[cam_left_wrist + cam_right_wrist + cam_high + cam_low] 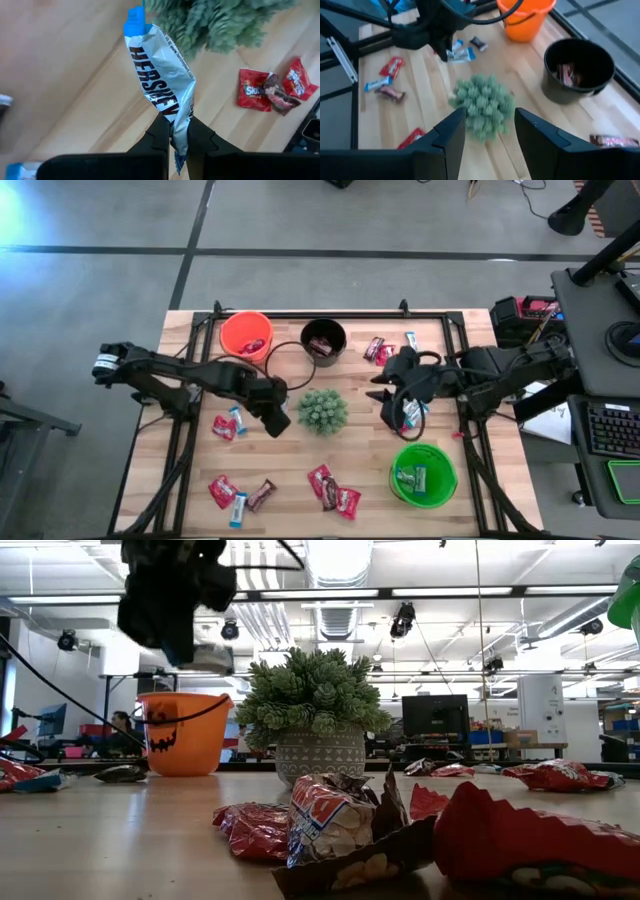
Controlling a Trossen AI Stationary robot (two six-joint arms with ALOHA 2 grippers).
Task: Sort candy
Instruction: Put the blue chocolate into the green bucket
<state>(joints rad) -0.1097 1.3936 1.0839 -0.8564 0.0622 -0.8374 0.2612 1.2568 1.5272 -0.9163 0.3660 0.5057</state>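
The left gripper (176, 131) is shown clamped on one end of a silver-and-blue Hershey's bar (162, 82), lifted clear of the table (290, 490) just beside the green plant ball (323, 410). The right gripper (488, 131) is held with its fingers apart and empty, above the right half of the table and facing the plant ball.

Progress is judged as partial. Red wrappers are seen in the orange bucket (246, 335), dark ones in the black bucket (323, 341), and a light wrapper in the green bucket (422, 472). Loose candy remains scattered: a pair (228, 423) beside the left gripper, a group (238, 494) at the front left, red pieces (333, 489) at the front centre, and more (385, 348) behind the right arm. By its colouring, the held bar is judged to belong in the green bucket.

The wrapper lettering and the grip are resolved only in the left wrist view. Bucket contents and the overall layout are given most fully by the high view. In the low view a jack-o'-lantern face on the orange bucket is revealed, with foreground wrappers close to the lens.
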